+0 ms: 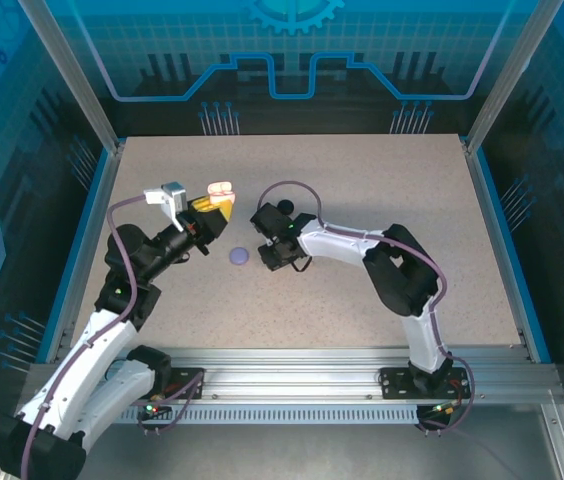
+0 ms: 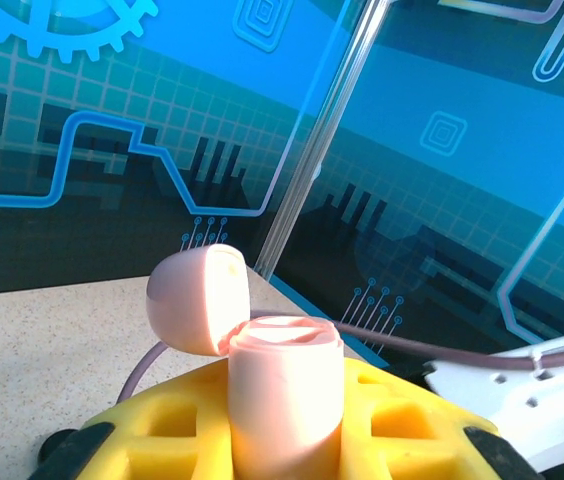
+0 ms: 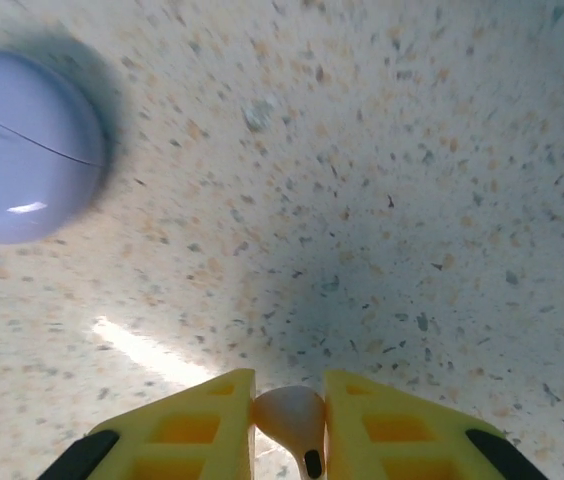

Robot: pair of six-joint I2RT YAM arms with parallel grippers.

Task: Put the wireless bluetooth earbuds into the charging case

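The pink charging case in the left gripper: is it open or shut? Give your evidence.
Open. The pink charging case, held in the left gripper, has its domed lid swung back, leaving the top uncovered.

Glossy lilac case (image 3: 22, 150), matt speckled tabletop (image 3: 412, 200)

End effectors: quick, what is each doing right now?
Left end effector: closed on the open pink case.
Right end effector: closed on a pink earbud.

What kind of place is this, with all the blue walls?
Probably a robot lab booth. A left arm and a right arm are bolted at the edge of a speckled table, metal posts frame it, and the blue walls carry a printed gear and circuit lines.
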